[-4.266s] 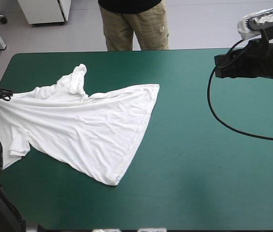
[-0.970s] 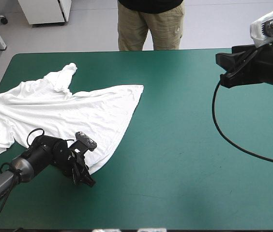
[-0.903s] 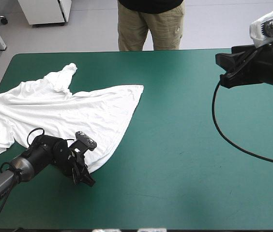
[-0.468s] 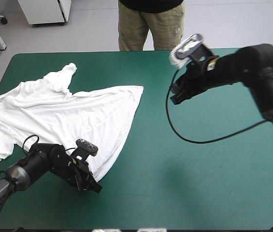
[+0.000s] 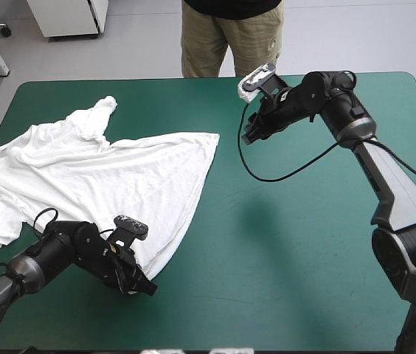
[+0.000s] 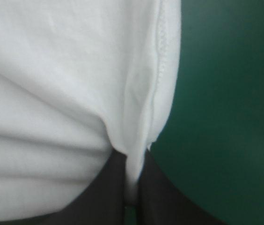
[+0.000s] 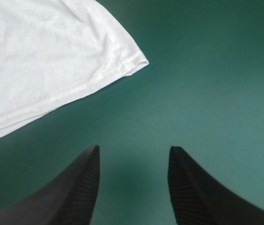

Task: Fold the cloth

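The white T-shirt (image 5: 97, 173) lies spread and wrinkled over the left half of the teal-green table, one end hanging past the left edge. My left gripper (image 5: 140, 282) lies low at the shirt's near corner, shut on the hem; in the left wrist view the white T-shirt (image 6: 66, 79) fills the space ahead and its edge is pinched between the black fingers (image 6: 157, 190). My right gripper (image 5: 247, 137) hovers just right of the shirt's far right corner (image 7: 139, 62). It stands open (image 7: 133, 154) over bare cover, nothing between its fingers.
A bunched sleeve (image 5: 102, 114) rises at the shirt's far side. The table's right half (image 5: 326, 243) is bare teal-green cover. A black cable hangs in a loop under the right arm.
My right arm has swung in from the far right edge to beside the shirt's far right corner. The left gripper moved from the table's left edge to the shirt's near corner, holding the hem.
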